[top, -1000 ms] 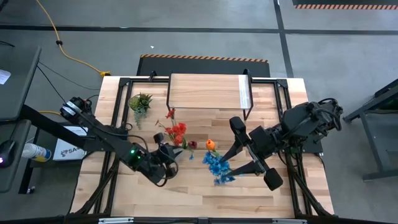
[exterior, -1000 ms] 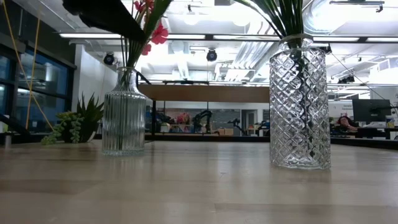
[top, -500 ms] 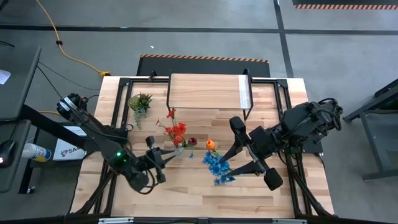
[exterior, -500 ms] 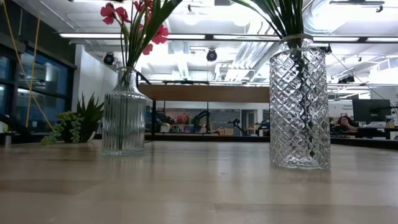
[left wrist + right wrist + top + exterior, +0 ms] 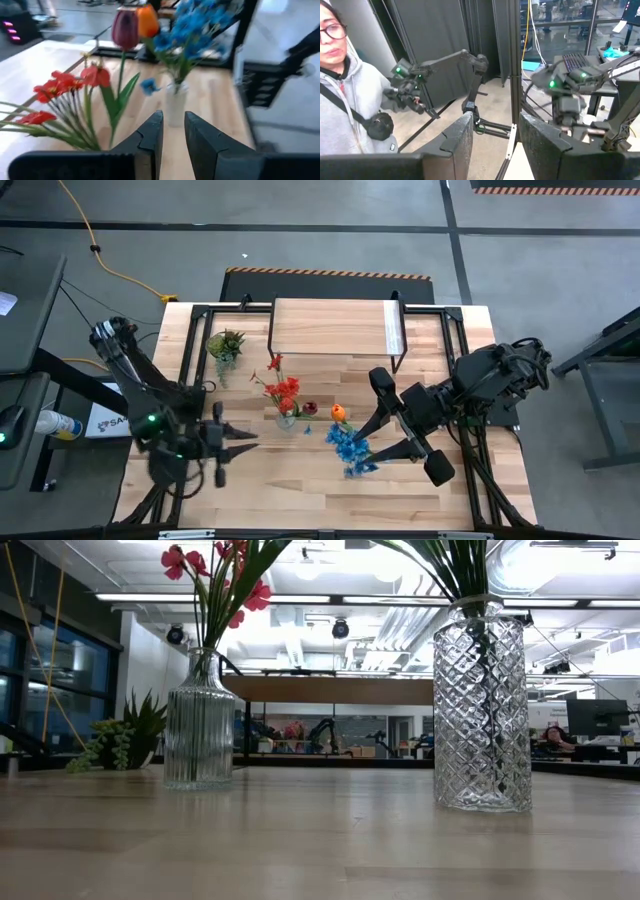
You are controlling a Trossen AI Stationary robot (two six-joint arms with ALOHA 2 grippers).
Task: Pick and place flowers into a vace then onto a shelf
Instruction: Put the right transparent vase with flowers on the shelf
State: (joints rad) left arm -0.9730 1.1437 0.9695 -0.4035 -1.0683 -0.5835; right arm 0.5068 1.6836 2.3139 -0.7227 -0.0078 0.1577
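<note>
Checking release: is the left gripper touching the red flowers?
Apart: the high view shows the left gripper, empty, with bare table between it and the red flowers.

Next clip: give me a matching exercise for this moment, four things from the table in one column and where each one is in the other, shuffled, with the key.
Things:
1. red-flowered stems
2. blue flower cluster
3. small green spiky potted plant
4. low light-wood shelf with thin black legs

Places:
A. at the table's far edge, with nothing on its top
B. in the ribbed clear glass vase
C. on the tabletop near the far left corner
D. in the diamond-cut clear glass vase

Pairs: 1-B, 2-D, 3-C, 4-A
</note>
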